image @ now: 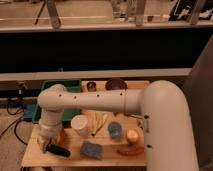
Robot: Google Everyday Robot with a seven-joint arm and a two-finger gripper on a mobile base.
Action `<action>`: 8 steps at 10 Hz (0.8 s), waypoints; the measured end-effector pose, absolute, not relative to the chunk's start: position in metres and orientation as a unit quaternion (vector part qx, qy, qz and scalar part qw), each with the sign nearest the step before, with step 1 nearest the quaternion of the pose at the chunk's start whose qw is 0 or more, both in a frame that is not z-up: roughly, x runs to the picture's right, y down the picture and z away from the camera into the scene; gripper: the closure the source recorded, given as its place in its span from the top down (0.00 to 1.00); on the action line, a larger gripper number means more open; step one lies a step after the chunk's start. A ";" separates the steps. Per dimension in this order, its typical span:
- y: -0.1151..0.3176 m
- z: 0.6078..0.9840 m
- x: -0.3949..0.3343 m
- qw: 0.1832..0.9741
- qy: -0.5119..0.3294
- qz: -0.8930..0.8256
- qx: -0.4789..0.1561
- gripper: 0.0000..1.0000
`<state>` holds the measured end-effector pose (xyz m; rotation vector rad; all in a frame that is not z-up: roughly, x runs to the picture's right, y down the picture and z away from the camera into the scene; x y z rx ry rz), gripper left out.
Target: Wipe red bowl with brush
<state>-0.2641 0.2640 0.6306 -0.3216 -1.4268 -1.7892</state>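
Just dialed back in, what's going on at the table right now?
The robot's arm is bent down over the front left corner of the wooden table. Its gripper is low there with the black brush at it, right over the red bowl, which is mostly hidden behind the arm. A white cup stands just to the right, and a blue sponge lies near the front edge. A green bin sits behind.

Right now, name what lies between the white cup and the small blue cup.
In the camera view, pale utensils lie between the white cup and the blue cup. The gripper sits left, by the brush.
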 end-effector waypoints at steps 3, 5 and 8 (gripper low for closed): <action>0.266 0.626 -0.248 0.416 -0.561 -0.701 -0.141 0.00; 0.260 0.627 -0.229 0.434 -0.545 -0.701 -0.152 0.00; 0.244 0.637 -0.225 0.449 -0.524 -0.709 -0.147 0.00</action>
